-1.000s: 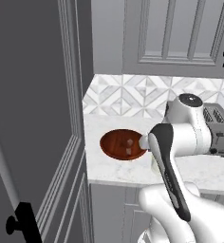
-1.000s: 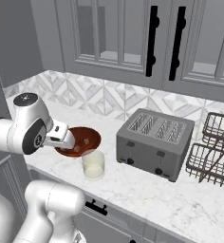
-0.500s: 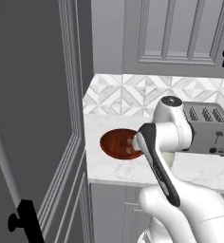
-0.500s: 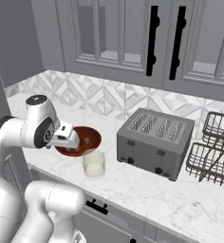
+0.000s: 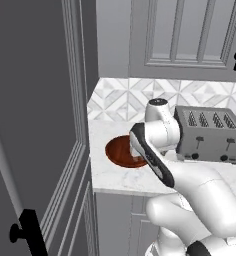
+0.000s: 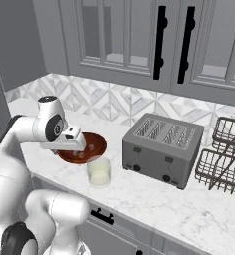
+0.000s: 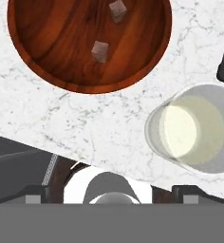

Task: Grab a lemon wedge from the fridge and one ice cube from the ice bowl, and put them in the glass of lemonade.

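Swung lower, the gripper (image 6: pixel 72 145), jaws spread wide and empty, hovers short of the ice bowl (image 7: pixel 47 61); glass of lemonade (image 7: pixel 192 128) lower right.

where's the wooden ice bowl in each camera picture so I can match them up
Left base view: ice bowl at centre, partly behind the arm.
Right base view: left of centre, behind the glass of lemonade.
Hand view: top, two ice cubes inside.
Shared landmark: the toaster in both base views.
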### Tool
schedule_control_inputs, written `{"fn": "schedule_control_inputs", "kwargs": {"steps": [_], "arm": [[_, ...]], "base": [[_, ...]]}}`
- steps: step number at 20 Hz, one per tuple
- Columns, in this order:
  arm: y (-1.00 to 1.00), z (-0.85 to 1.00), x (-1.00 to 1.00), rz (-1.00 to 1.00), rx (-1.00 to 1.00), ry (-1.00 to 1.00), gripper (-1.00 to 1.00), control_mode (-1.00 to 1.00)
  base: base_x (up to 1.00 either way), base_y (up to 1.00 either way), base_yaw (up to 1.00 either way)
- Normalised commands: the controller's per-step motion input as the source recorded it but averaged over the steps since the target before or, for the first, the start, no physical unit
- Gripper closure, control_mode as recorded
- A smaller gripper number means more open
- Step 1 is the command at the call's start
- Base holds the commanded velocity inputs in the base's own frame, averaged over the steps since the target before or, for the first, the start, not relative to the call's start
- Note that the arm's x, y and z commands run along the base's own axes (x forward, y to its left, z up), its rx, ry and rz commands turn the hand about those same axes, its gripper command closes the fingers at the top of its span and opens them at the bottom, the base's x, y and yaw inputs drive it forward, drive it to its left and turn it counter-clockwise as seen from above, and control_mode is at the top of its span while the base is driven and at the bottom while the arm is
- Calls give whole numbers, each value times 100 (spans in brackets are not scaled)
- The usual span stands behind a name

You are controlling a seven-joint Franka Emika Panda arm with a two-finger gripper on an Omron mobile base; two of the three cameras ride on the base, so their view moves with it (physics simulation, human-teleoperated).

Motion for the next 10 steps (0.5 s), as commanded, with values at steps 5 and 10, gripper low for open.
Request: {"fn": "schedule_control_inputs", "kwargs": {"steps": [5, 10], "arm": [[1, -24, 40, 0, 0, 0, -100, -100], [0, -42, 26, 0, 0, 2, -100, -100]], "base": [[0, 0, 0], [0, 0, 0]]}}
